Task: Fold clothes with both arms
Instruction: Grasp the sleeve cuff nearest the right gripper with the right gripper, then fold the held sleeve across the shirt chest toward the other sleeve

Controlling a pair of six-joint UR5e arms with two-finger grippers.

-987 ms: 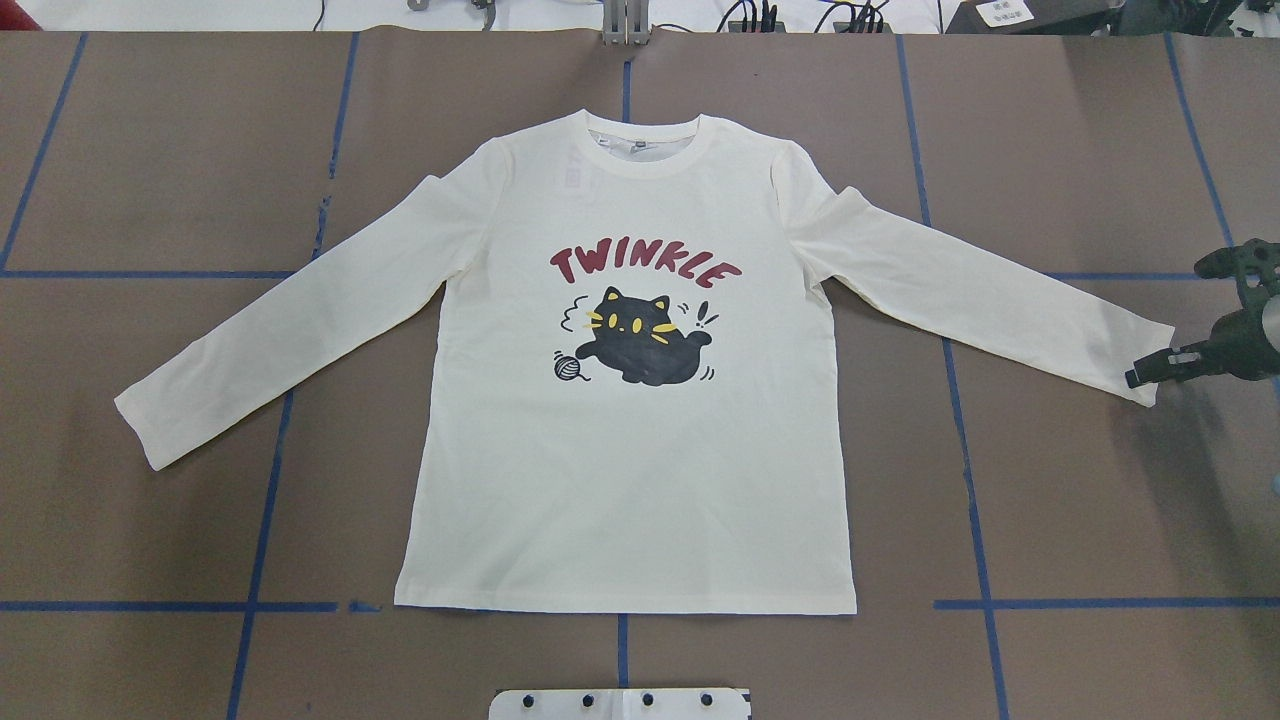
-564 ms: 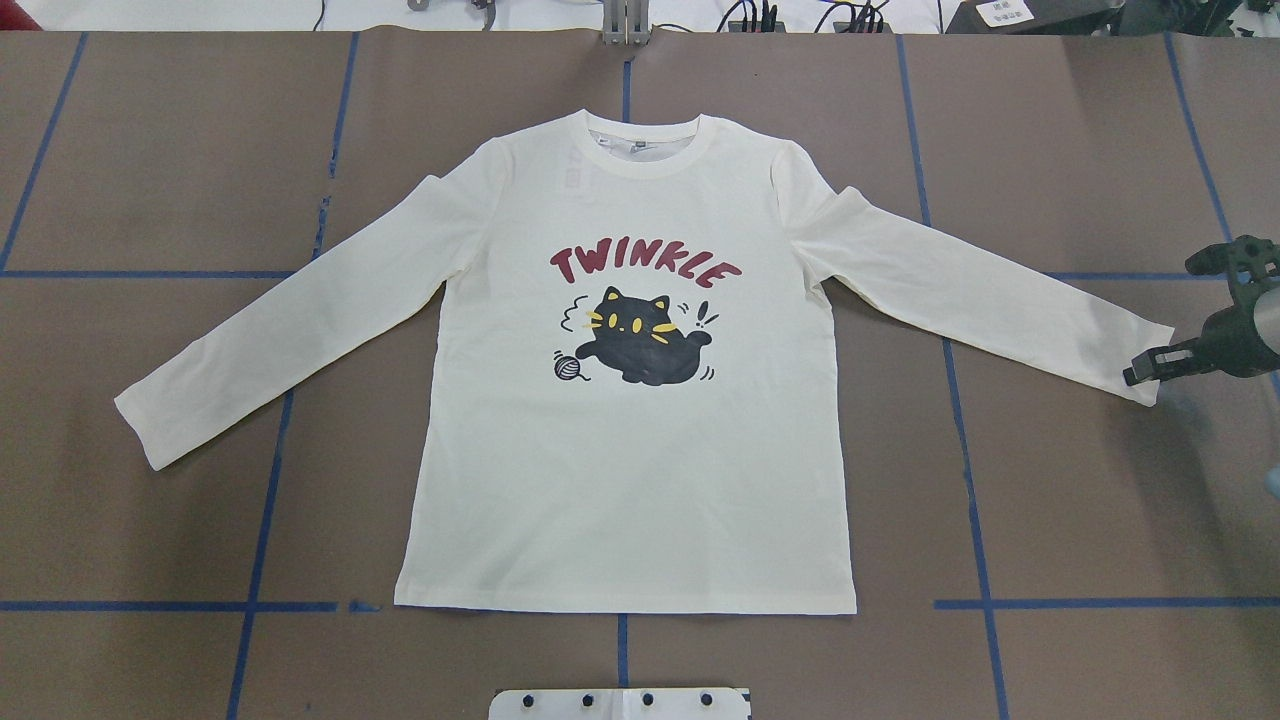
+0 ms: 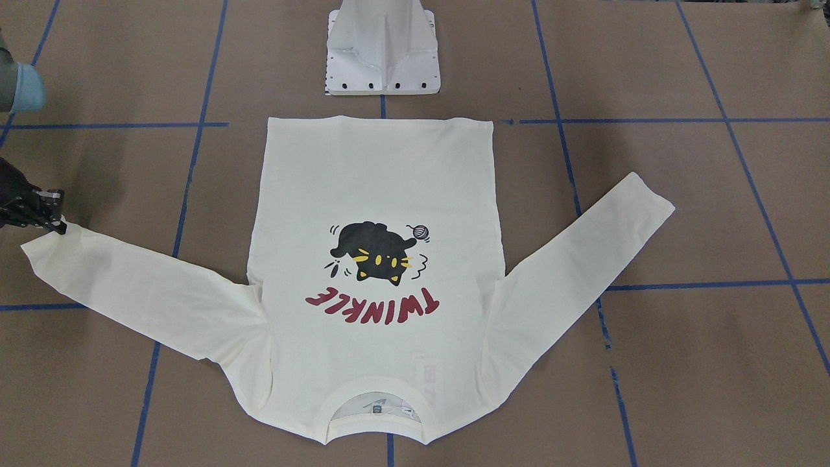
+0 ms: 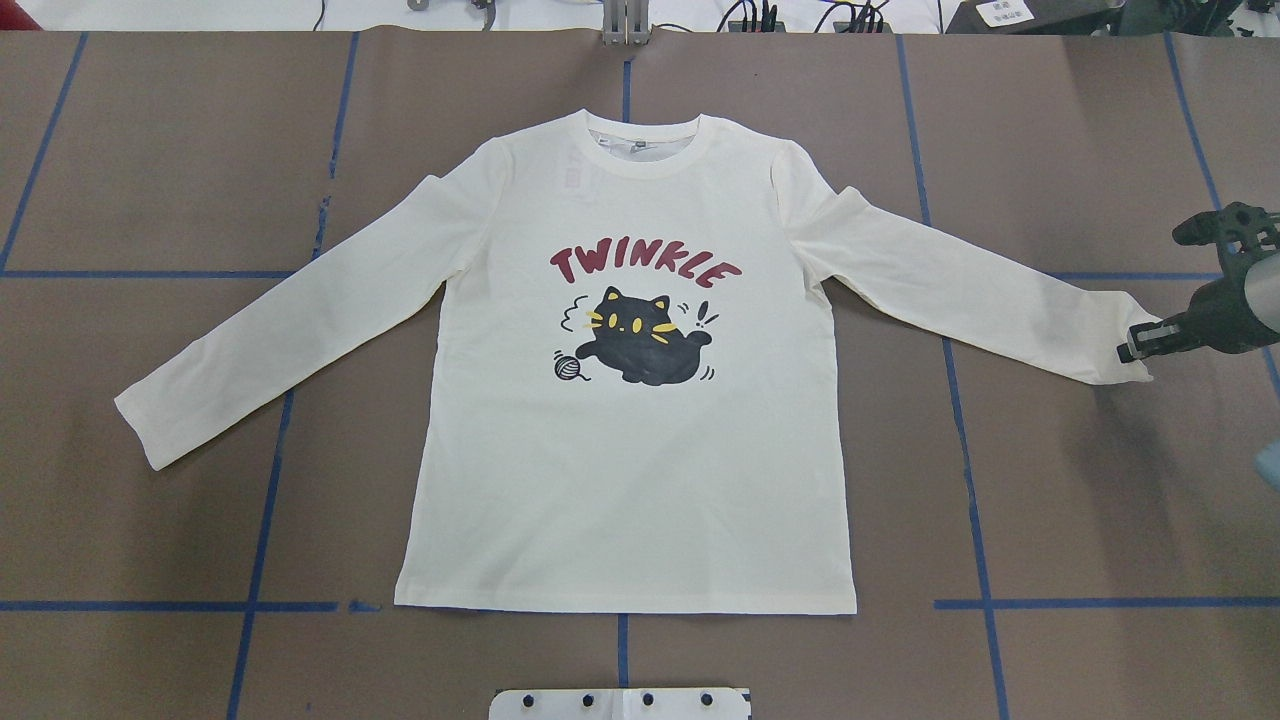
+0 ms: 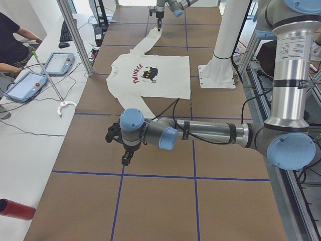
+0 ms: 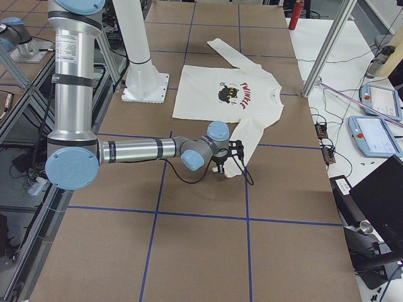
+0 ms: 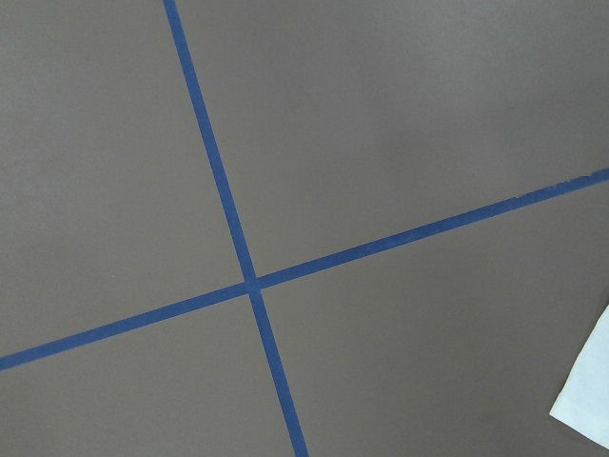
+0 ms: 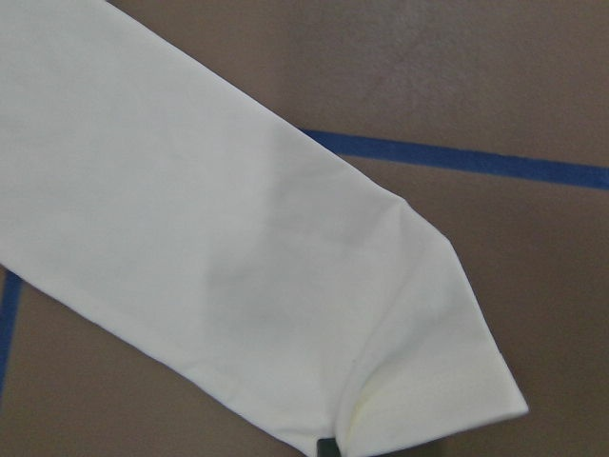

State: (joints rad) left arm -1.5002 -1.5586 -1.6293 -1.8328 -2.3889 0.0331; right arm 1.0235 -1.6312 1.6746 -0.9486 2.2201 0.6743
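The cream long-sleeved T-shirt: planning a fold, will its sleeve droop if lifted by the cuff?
Probably floppy: the cream long-sleeved T-shirt lies flat and its cuff buckles at the right gripper. Likely light: the thin sleeve should sag when lifted.

T-shirt (image 4: pixel 640 500): cream-white, printed with a black cat, yellow eyes, dark-red "TWINKLE"
surface (image 4: pixel 150 400): brown, blue taped grid
right end effector (image 4: pixel 1130 352): black

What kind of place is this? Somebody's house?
Probably a robot lab, not a house: robot arms reach over a table gridded with blue tape, with control tablets alongside.
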